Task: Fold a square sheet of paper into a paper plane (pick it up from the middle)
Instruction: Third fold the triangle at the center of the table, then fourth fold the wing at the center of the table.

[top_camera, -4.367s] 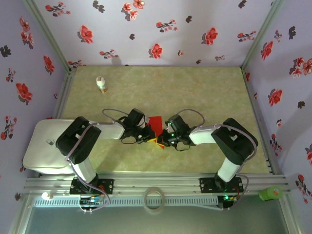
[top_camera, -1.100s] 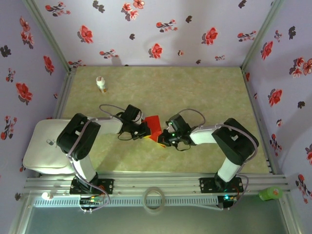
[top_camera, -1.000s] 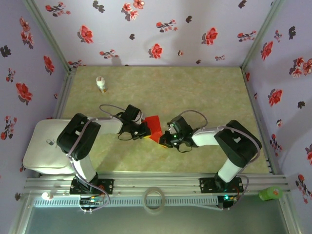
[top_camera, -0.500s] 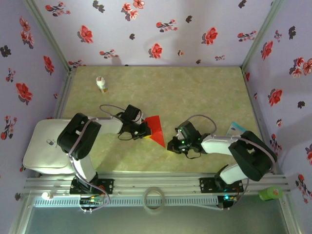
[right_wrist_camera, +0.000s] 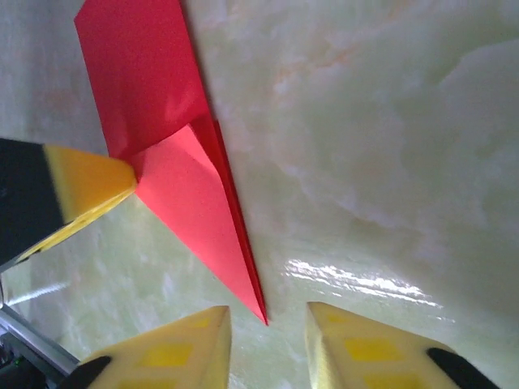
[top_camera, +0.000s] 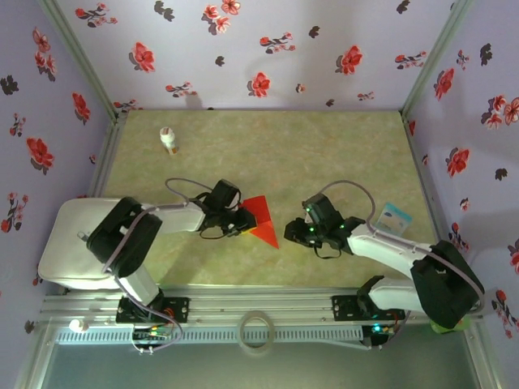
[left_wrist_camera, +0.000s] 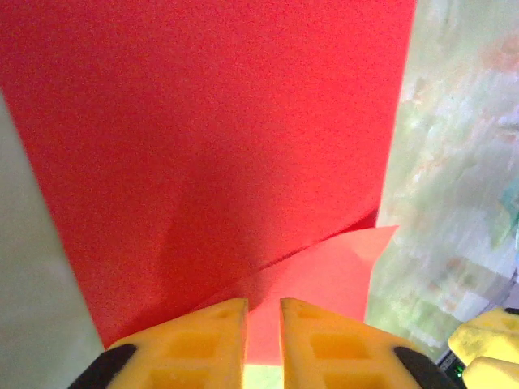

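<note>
Seen from above, two robot arms reach in over a pale green marbled table (top_camera: 324, 154). A folded red sheet of paper (top_camera: 261, 217) lies flat between them, ending in a sharp point.

The left gripper (left_wrist_camera: 263, 312) sits at the sheet's edge. Its yellow fingers (left_wrist_camera: 186, 340) stand a narrow slit apart, loosened rather than clamped. A lighter folded flap runs into the slit, and the broad red panel spreads out just ahead of the fingertips.

The right gripper (right_wrist_camera: 268, 324) is released and holds nothing. The paper's point aims into the gap between its fingers, just ahead of the tips.

A teal-and-white card (top_camera: 395, 217) lies behind the right gripper. A small white bottle (top_camera: 169, 139) stands well beyond the left one.
</note>
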You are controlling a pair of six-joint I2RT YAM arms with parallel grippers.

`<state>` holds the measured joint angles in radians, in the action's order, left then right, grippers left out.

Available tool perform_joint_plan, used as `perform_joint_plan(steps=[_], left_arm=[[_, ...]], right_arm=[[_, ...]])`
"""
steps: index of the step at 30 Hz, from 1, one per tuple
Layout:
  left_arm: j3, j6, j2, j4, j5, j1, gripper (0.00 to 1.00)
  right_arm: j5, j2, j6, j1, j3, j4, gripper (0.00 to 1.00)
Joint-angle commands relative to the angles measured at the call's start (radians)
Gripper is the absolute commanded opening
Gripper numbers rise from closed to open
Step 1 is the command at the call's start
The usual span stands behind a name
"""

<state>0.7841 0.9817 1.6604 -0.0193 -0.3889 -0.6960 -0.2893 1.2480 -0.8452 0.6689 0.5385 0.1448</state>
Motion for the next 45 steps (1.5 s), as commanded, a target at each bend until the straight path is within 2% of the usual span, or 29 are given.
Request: perform_joint_plan(steps=[1,11,16,24,32,45], left_arm=[[0.008,-0.015,-0.084,-0.094,0.125,0.014,0.29],[-0.009,-0.061,-0.095,-0.092,-0.009,0.137,0.37],[-0.015,-0.069,-0.091,-0.081,-0.04,0.168,0.37],[0.009,-0.089,-0.039,-0.082,-0.103,0.193,0.38],[0.019,-0.099,-0.029,-0.083,-0.126,0.209,0.39],[0.056,-0.146,0.001,-0.103,-0.213,0.252,0.49]], right_arm=[[0.023,0.055,0.04,-0.003,0.074,0.032,0.35],[-0.041,0.304,0.085,0.012,0.248,-0.03,0.36],[-0.064,0.367,0.092,0.012,0.285,-0.053,0.28],[-0.095,0.403,0.106,0.006,0.294,-0.073,0.18],[-0.106,0.376,0.104,0.0,0.266,-0.095,0.1],[-0.168,0.283,0.048,-0.028,0.166,-0.244,0.06]])
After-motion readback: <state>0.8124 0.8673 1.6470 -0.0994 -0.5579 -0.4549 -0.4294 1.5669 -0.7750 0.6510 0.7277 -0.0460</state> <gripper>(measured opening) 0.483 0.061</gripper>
